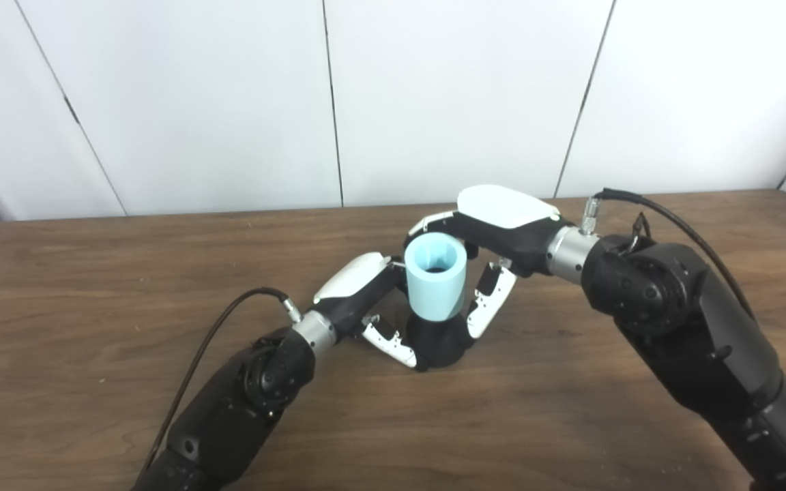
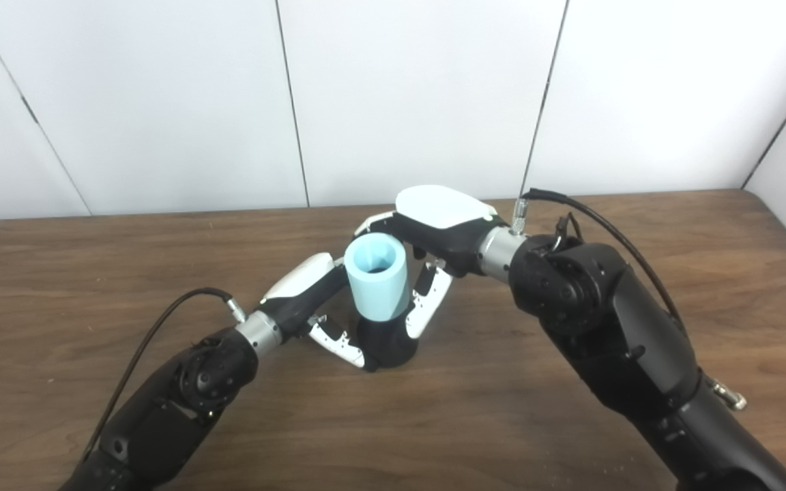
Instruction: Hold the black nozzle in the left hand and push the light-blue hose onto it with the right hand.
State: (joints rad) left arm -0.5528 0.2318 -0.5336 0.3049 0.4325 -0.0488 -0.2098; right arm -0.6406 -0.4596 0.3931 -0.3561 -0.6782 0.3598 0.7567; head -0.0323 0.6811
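Wood-grain counter [image 1: 161, 273]: left hand [image 1: 366, 300] grips black plastic nozzle [image 1: 437, 344]; right hand [image 1: 495, 232] clasps light-blue cylindrical hose [image 1: 435, 276] seated upright on it.

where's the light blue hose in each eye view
Left eye view: light-blue hose stands just right of centre, upright on the black nozzle.
Right eye view: same hose, slightly left of centre.
Shared landmark: the right hand with its white back, just behind the hose.
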